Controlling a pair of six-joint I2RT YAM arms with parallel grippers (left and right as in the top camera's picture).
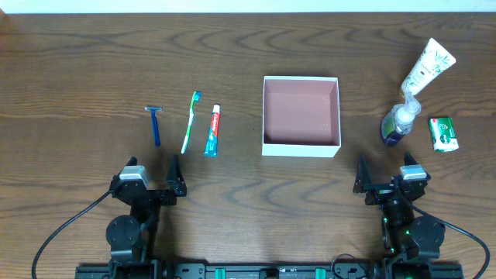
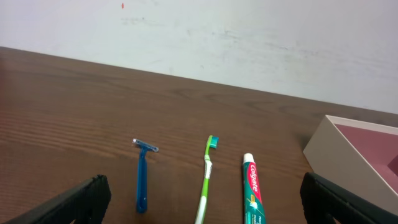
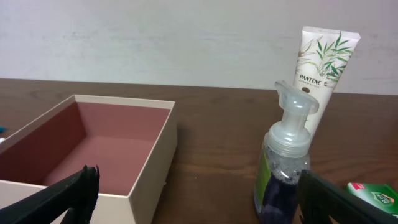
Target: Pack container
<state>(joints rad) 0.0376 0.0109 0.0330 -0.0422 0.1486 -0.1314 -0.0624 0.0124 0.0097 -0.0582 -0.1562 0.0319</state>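
Note:
The container [image 1: 301, 144], a square white-walled box with a pink-brown interior, sits empty at the table's middle; it also shows in the left wrist view [image 2: 323, 146] and the right wrist view [image 3: 149, 168]. Left of it lie a blue razor [image 1: 156, 124], a green toothbrush [image 1: 190, 122] and a toothpaste tube [image 1: 212, 130]. Right of it stand a pump bottle [image 1: 397, 124], a white Pantene tube [image 1: 427, 67] and a green soap packet [image 1: 444, 134]. My left gripper [image 1: 151, 184] is open near the front edge, below the razor. My right gripper [image 1: 385, 183] is open below the pump bottle.
The dark wood table [image 1: 77, 77] runs to a white wall at the back. In the left wrist view the razor [image 2: 142, 177], toothbrush [image 2: 207, 180] and toothpaste [image 2: 252, 193] lie just ahead of the fingers. In the right wrist view the pump bottle [image 3: 283, 162] stands close ahead.

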